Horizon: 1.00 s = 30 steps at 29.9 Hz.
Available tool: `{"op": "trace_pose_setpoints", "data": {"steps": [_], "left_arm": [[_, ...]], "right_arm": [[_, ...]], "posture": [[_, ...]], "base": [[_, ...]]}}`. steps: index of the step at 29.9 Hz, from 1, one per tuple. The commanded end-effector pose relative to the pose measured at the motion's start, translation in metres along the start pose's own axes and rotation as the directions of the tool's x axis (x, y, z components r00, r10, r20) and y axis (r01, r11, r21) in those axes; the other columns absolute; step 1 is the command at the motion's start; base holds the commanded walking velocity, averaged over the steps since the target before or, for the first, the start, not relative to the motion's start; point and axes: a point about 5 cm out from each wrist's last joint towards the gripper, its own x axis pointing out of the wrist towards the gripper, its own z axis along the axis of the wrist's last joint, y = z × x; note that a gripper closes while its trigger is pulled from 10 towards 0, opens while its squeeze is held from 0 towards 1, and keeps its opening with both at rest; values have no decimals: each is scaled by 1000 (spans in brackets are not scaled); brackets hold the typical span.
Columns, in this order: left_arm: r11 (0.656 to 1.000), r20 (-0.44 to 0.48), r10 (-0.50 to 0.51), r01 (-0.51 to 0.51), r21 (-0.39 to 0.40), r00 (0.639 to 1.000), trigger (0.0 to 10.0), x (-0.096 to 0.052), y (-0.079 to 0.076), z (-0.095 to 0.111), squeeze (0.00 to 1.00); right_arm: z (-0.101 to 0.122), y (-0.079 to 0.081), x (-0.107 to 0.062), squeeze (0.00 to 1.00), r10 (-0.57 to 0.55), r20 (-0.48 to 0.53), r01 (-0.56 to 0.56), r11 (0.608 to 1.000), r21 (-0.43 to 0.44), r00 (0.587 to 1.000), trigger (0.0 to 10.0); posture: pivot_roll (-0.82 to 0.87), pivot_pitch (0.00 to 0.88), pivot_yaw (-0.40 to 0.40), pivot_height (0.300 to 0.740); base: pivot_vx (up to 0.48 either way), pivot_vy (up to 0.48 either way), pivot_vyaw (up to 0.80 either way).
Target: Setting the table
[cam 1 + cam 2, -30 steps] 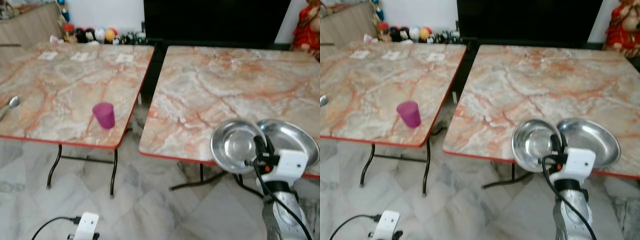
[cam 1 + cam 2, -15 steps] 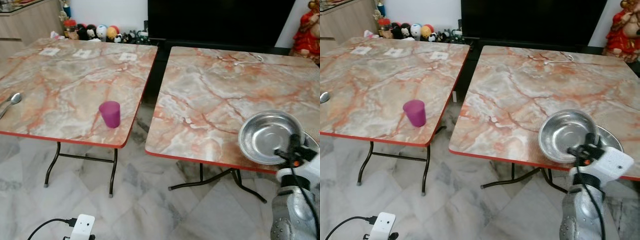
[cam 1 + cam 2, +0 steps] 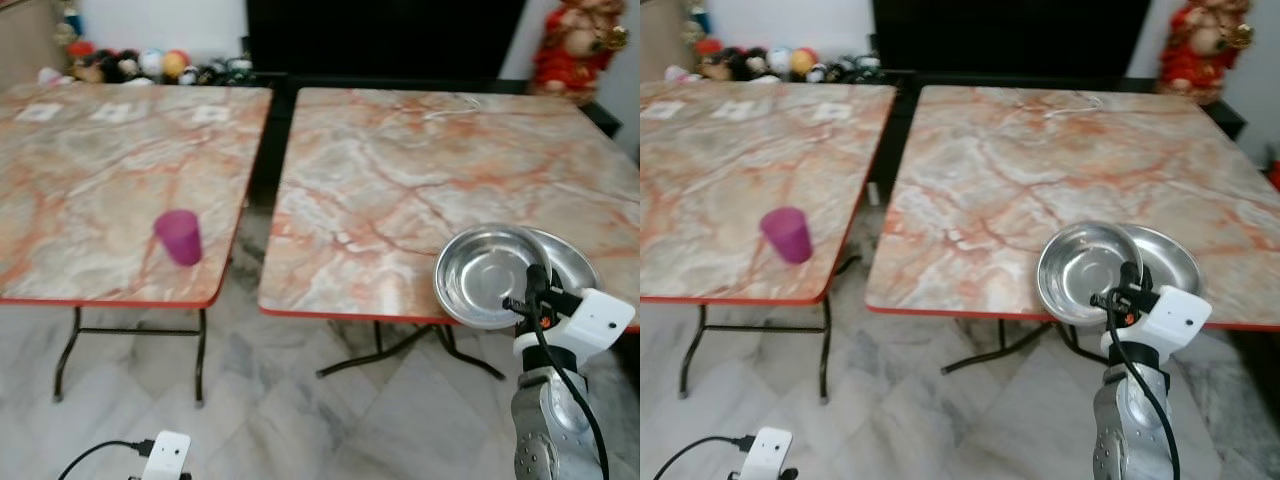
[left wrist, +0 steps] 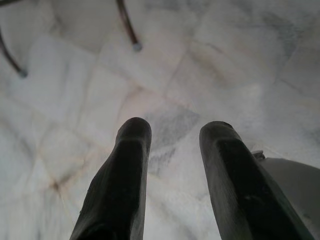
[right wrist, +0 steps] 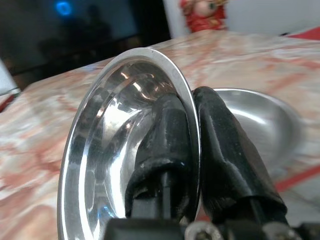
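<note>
The right-hand table (image 3: 420,190) is the landmark. To its left stands a second table (image 3: 90,190) bearing a purple cup (image 3: 179,237). About midway along the landmark's near edge rests a steel plate (image 3: 570,262). Just beside it, tilted over the near edge, a steel bowl (image 3: 485,278) is pinched by its rim in the right gripper (image 5: 192,145). The left gripper (image 4: 172,165) hangs with fingers apart above the floor (image 4: 165,70).

Judging by this, the bowl is being carried to its place; next it must be levelled and set down.
</note>
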Motion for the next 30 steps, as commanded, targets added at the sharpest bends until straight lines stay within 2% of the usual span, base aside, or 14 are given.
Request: {"op": "trace_pose_setpoints", "data": {"steps": [1, 4, 7, 13, 24, 30], "left_arm": [[1000, -6, 0, 0, 6, 1000, 10000, -1, -1, -2, 0], [999, -14, 5, -5, 38, 1000, 10000, -1, 0, -3, 0], [1000, -14, 13, -13, 2, 1000, 10000, -1, 1, -4, 0], [1000, -14, 4, -4, 2, 1000, 10000, -1, 0, -4, 0], [1000, -10, 4, -4, -8, 1000, 10000, -1, -1, -3, 0], [1000, -6, 4, -4, -8, 1000, 10000, 1, -4, 1, 0]], "right_arm": [[1, 0, 1, 0, 3, 0, -3, 1000, -4, 1000, 10000], [1, 1, 1, 0, 7, -1, -7, 1000, -5, 1000, 10000], [1, 1, 1, 0, 8, 0, -8, 1000, -7, 1000, 10000], [2, 2, 2, 0, 19, 11, -19, 1000, -1, 1000, 10000], [3, 7, 2, 0, 47, 24, -47, 999, 1, 999, 10000], [2, 15, 2, 0, 109, 20, -109, 994, 8, 994, 10000]], "posture": [[92, 17, -44, 740], [92, 17, -43, 740], [92, 17, -43, 740], [96, 17, -45, 740], [97, 14, -45, 740], [97, 14, -45, 740]], "base": [[0, 0, -788], [0, -320, -788], [0, -317, -788], [0, 0, -788], [0, 0, 0], [132, 0, 0]]}}
